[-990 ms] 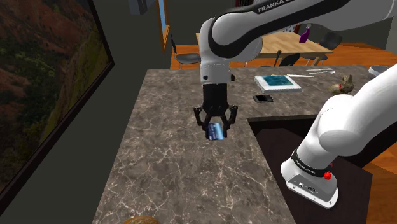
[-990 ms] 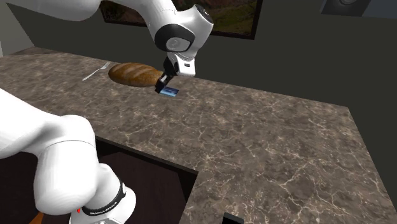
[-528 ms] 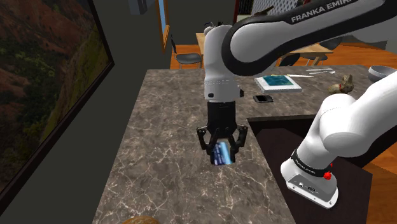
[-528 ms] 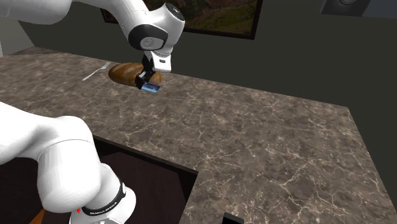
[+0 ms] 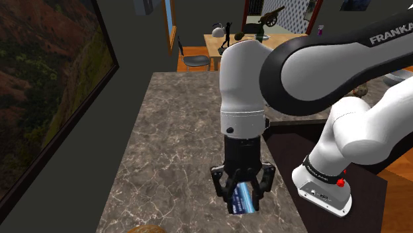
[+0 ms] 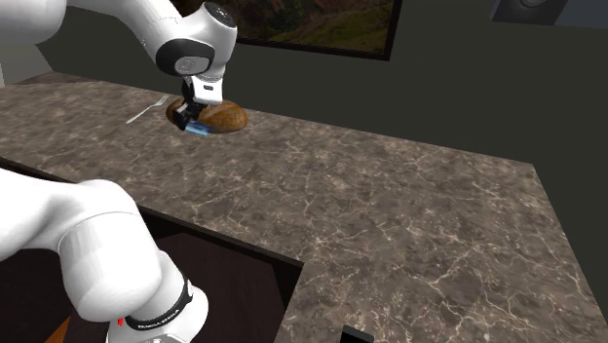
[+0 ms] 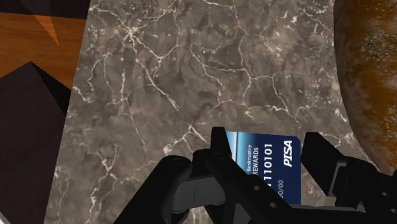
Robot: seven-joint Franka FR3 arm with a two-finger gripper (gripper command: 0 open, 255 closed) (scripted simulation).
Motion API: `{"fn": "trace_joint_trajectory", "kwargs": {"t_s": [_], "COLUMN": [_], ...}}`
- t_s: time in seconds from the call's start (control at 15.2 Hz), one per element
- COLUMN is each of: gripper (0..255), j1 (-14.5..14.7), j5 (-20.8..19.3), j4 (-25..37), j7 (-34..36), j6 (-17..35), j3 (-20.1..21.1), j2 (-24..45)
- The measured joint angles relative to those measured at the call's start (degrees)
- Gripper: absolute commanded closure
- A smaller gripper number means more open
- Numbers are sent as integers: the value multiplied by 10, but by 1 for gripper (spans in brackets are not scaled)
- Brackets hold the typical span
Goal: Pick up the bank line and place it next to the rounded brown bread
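A blue bank card (image 7: 268,167) with white print is clasped between my black fingers (image 7: 220,153); the gripper (image 7: 267,159) is shut on it. The card (image 5: 243,197) hangs just above the brown marble counter (image 5: 172,145) in the gripper (image 5: 242,193) near the counter's front edge. The rounded brown bread (image 6: 222,117) lies right behind the gripper (image 6: 198,123) and card (image 6: 198,130) in the second exterior view. From the wrist, the bread (image 7: 372,83) lies close beside the card. A sliver of the loaf (image 5: 145,229) peeks in at the shoulder view's bottom edge.
A silver fork (image 6: 146,109) lies beside the bread on the second exterior view's left. A dark recess (image 6: 234,278) cuts into the counter beside the white arm base (image 5: 331,165). A dark wall with a landscape picture (image 5: 46,86) borders the counter.
The arm has swung along the counter toward the bread, carrying the card; the gripper has moved from mid-counter to just beside the loaf and stays shut on the card.
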Motion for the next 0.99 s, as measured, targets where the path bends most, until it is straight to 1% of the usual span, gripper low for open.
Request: {"fn": "trace_joint_trajectory", "kwargs": {"t_s": [0.13,0.53,0.66,0.86,0.99], "gripper": [255,255,255,255,255], "j1": [15,48,50,60,50], "j5": [19,63,71,82,75], "j4": [6,31,49,68,94], "j7": [26,97,121,160,185], "j6": [16,66,94,120,148], "j3": [26,100,135,175,213], "j2": [0,9,29,37,67]}}
